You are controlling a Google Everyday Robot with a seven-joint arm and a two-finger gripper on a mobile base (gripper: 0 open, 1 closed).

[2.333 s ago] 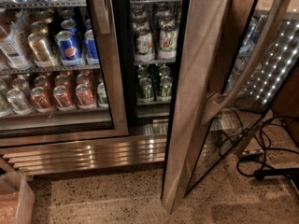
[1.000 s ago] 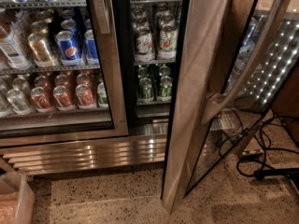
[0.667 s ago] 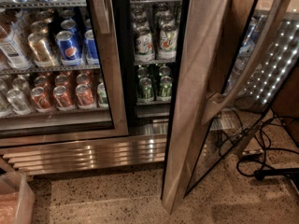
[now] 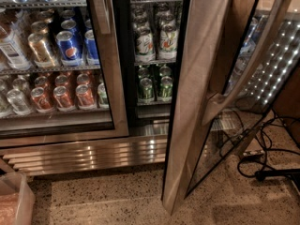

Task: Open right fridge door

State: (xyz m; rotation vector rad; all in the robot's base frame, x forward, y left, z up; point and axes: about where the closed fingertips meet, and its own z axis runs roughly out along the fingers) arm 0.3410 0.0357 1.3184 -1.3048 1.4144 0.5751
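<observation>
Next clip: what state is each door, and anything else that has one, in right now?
Right steel-framed glass fridge door with long bowed handle: open, swung well out.
Left steel-framed glass door fronting Pepsi cans: shut.
Green cans on the exposed shelf: upright.
End effector: not in view.

Shows the right fridge door (image 4: 197,102) swung wide open, brushed-steel frame edge toward the camera, black-bordered glass pane angled away. Bears a long bowed steel handle (image 4: 253,50). Leaves the gripper out of view.
</observation>
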